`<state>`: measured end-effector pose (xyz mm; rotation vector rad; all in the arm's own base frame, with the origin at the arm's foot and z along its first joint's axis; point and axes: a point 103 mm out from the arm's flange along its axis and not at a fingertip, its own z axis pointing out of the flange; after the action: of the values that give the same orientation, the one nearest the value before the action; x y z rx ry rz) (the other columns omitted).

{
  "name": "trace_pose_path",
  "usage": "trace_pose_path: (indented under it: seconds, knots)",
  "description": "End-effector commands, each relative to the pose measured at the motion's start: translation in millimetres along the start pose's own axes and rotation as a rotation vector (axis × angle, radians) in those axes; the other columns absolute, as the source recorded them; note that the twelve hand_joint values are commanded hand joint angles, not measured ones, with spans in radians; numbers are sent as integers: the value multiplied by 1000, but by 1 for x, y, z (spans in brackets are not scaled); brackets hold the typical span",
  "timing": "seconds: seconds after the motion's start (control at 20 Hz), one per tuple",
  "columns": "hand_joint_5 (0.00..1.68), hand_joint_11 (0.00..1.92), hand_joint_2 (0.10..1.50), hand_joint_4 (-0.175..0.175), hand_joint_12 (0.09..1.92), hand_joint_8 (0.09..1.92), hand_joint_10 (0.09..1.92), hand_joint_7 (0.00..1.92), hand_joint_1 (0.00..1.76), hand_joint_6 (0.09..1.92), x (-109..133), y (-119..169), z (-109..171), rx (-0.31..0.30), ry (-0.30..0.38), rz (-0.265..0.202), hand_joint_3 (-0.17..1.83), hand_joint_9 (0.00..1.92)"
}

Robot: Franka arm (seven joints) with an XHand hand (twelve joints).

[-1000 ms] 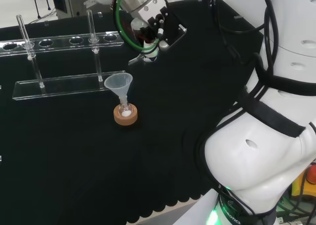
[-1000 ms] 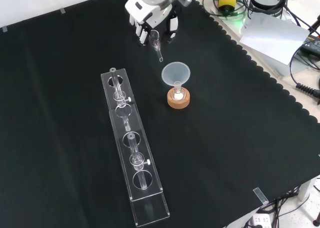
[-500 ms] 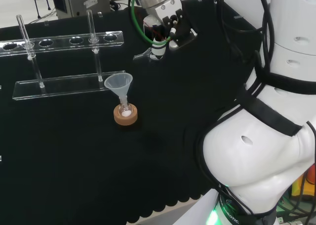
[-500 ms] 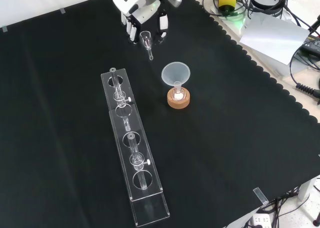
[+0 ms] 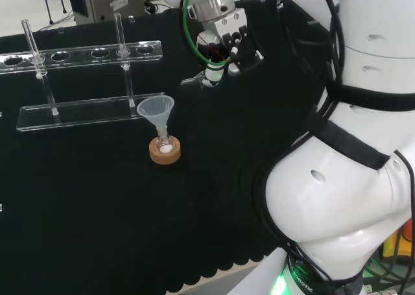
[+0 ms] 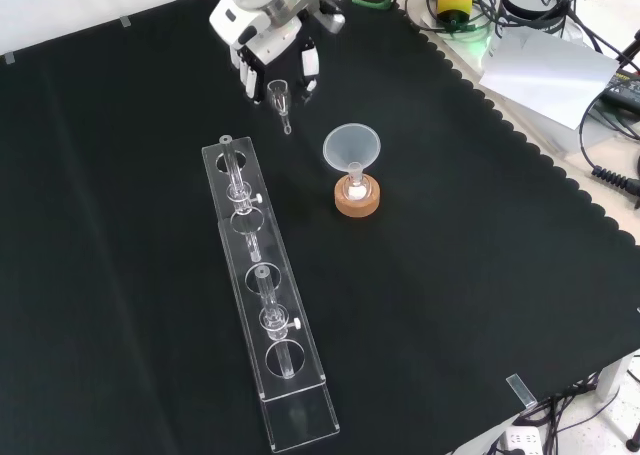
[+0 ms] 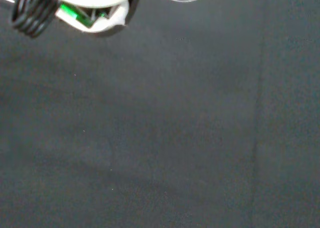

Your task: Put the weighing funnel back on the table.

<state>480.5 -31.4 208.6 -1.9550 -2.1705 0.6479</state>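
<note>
At front view's top, hand [image 6: 266, 30] fingers [image 6: 309, 68] pinch weighing funnel [image 6: 279, 99], just beyond rack [image 6: 262, 305] end, near funnel [image 6: 351, 146].

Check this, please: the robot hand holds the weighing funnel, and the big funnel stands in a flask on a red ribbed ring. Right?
No. The front view shows a cork ring under the flask, not a red ribbed one. The rest holds: the robot hand holds the weighing funnel, and the funnel stands in that flask.

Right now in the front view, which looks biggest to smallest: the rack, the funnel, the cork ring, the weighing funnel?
1. rack
2. funnel
3. cork ring
4. weighing funnel
</note>
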Motion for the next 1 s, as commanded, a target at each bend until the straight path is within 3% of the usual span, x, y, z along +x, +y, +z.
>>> trace_pose_path:
  seconds: [0.05,0.55,1.0]
  knots:
    - [1229,1147,583,175,842,483,87,1091,1123,840,-11,36,28,-14,45,-4,834,1370]
    - [1229,1145,583,175,841,483,87,1089,1123,839,-15,68,61,-8,75,-34,834,1369]
    - [1229,1144,584,175,841,485,87,1088,1123,839,-12,76,83,-24,97,-42,833,1369]
